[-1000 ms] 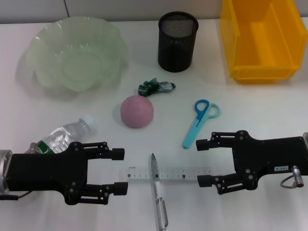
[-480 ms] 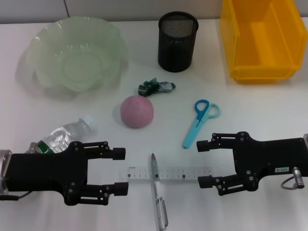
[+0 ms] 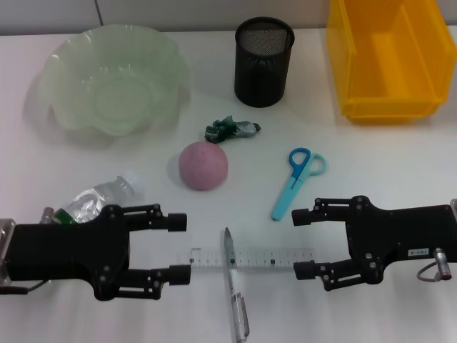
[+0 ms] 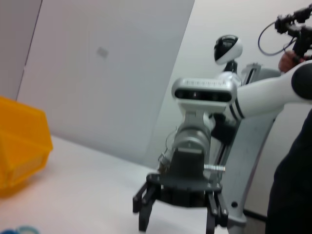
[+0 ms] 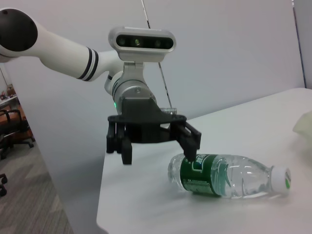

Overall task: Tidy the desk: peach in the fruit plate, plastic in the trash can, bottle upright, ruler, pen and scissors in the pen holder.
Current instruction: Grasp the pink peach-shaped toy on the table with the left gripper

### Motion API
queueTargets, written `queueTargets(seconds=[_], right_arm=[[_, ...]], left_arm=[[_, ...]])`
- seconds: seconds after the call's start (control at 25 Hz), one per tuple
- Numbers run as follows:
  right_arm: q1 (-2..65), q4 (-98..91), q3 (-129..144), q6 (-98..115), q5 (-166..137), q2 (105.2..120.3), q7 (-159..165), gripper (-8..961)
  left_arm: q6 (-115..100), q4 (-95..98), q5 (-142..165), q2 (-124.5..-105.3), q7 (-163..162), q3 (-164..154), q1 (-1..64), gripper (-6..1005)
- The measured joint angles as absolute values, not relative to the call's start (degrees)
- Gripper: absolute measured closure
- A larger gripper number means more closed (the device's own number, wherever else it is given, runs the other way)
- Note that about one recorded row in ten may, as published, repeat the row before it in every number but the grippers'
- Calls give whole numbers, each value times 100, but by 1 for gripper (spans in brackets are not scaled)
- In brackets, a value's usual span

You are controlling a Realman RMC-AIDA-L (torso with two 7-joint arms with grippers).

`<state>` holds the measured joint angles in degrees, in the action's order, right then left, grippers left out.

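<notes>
My left gripper [image 3: 175,246] has slid slightly back, jaws apart, beside the lying bottle [image 3: 96,200]; my right gripper [image 3: 303,241] waits, jaws apart. Nothing tidied yet.

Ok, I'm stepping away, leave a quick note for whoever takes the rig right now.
Left gripper: open, empty, low over the near edge beside the lying water bottle.
Right gripper: open, empty, by the ruler's right end.
Nothing done yet. Peach sits mid-desk, not in the green fruit plate. Plastic wrapper lies behind it; yellow bin at the far right. Scissors, ruler and pen all lie on the desk, outside the mesh pen holder.
All steps remain.
</notes>
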<state>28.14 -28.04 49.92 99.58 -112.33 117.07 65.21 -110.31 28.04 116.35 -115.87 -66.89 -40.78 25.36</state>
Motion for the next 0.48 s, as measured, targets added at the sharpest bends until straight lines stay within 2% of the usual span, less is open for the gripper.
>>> queueTargets(seconds=[0.48], right_arm=[[2851, -2803, 4988, 9922, -11233, 11708, 6521, 129]], left_arm=[[-11209, 2810, 11093, -11605, -6925, -3947, 2645, 234]])
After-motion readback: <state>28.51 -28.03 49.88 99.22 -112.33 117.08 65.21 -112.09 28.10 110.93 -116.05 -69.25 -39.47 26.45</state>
